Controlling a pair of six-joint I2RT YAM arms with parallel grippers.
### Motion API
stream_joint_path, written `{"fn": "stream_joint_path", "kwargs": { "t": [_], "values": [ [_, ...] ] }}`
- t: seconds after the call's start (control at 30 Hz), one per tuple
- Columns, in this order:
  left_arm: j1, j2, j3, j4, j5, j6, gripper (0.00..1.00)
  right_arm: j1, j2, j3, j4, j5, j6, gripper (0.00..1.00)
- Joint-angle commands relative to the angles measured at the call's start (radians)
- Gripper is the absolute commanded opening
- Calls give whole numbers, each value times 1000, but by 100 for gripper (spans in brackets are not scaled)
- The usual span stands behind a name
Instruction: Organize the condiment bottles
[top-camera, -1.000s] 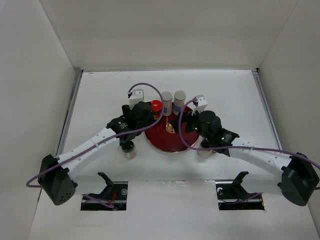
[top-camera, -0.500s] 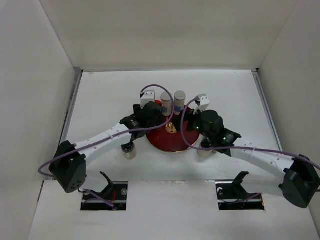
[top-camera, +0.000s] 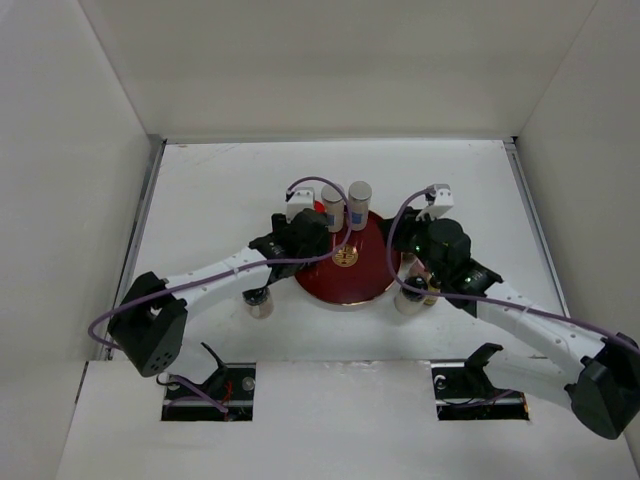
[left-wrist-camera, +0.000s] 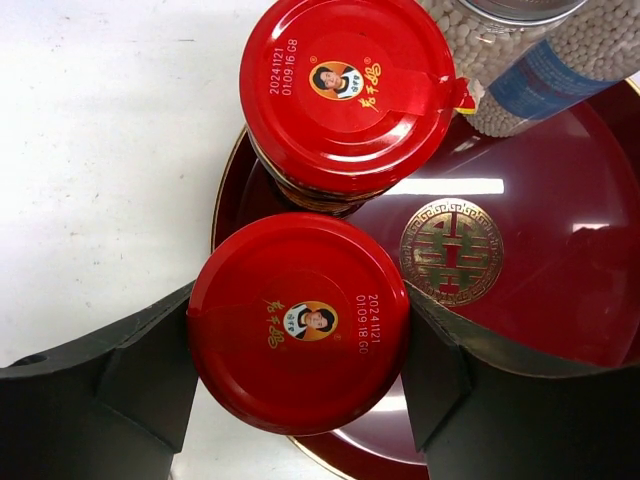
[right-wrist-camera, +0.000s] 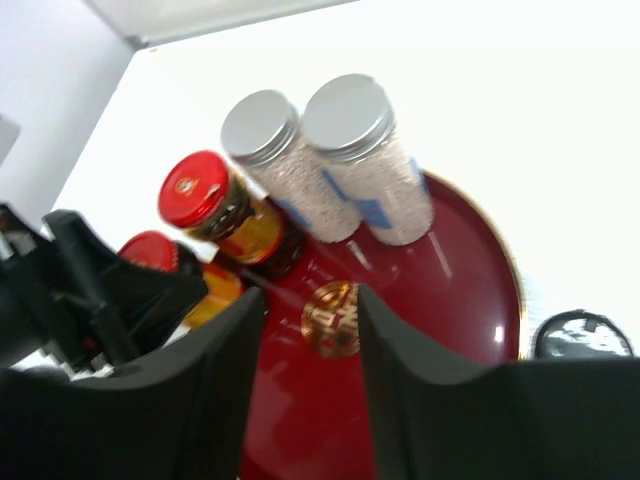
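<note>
Condiment bottles during loading of the round tray (top-camera: 368, 280). Within the last second the left gripper (left-wrist-camera: 300, 305) has swung in from the tray's 9 o'clock side to its 10 o'clock rim. It is clamped on a red-capped jar (left-wrist-camera: 300, 345), one finger on each side of the cap. The jar now overlaps the rim; whether its base has touched down cannot be told. At the held jar's 12 o'clock, just beside it, stands a second red-capped jar (left-wrist-camera: 350, 90). Two silver-capped bottles (right-wrist-camera: 305, 125) stand side by side at the tray's 12 o'clock.

Over the same interval the right gripper (right-wrist-camera: 308, 300) has drawn back towards 3 o'clock. Its fingers are spread and hold nothing — this probably clears room for the placement.

Judgement: the fourth bottle is about to be set down. The task is roughly half done — a dark-capped jar (top-camera: 259, 298) waits off the tray at 8 o'clock. A pale bottle (top-camera: 410, 300) waits at 4 o'clock, part-hidden under the right arm.
</note>
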Motion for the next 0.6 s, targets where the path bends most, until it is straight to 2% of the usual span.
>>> {"fn": "stream_joint_path", "kwargs": {
  "t": [0.0,0.07,0.2,0.3,0.4,0.5,0.57],
  "values": [
    [-11,-18,-2,105,-35,2,65,-10,-29,5,19,35,22,44],
    [-17,-32,-10,110,-37,3,73,-4,-46,11,-20,76,24,47],
    [-43,-111,-48,185,-37,28,82,13,-121,1,-146,223,22,74],
    [-65,-197,-97,284,-34,57,89,34,-184,1,-279,314,24,82],
    [-82,-268,-134,361,-32,86,91,62,-239,10,-422,391,42,82],
    [-89,-338,-185,438,-31,104,91,108,-272,34,-546,416,64,78],
    [-88,-386,-226,485,-28,111,91,170,-278,57,-611,408,88,68]
  ]
}}
